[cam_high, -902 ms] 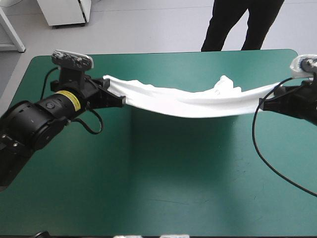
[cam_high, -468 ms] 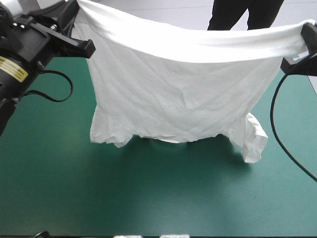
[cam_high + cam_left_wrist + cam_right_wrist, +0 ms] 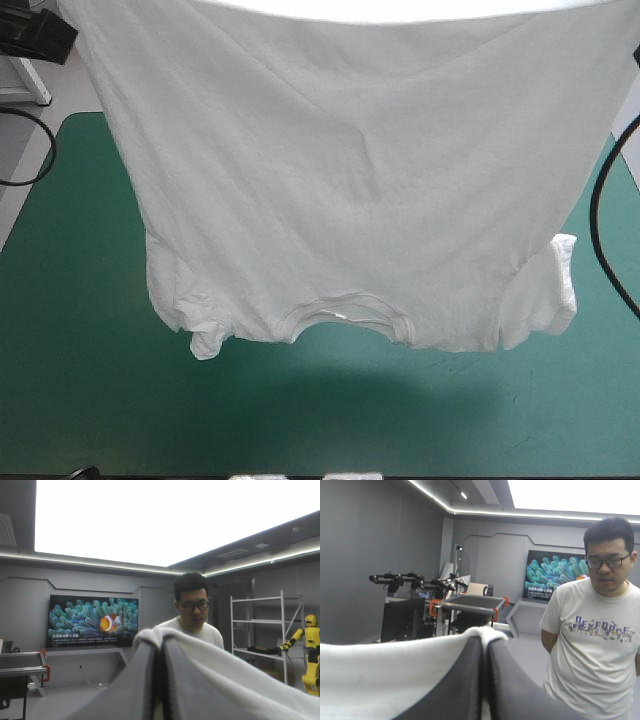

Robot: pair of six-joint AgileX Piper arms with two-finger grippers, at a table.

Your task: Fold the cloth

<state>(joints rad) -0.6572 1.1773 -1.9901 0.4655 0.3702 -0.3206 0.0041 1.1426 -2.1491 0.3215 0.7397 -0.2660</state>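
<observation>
Above the table (image 3: 80,400) the T-shirt (image 3: 350,180), earlier a low sagging band, now hangs high as a full sheet, collar down. It is opened out and likely ready to lay flat. The left gripper (image 3: 161,645) and right gripper (image 3: 485,639), fingers nearly closed, pinch its top edge.

The table (image 3: 70,380) carries a flat teal-green cover (image 3: 560,420).
</observation>
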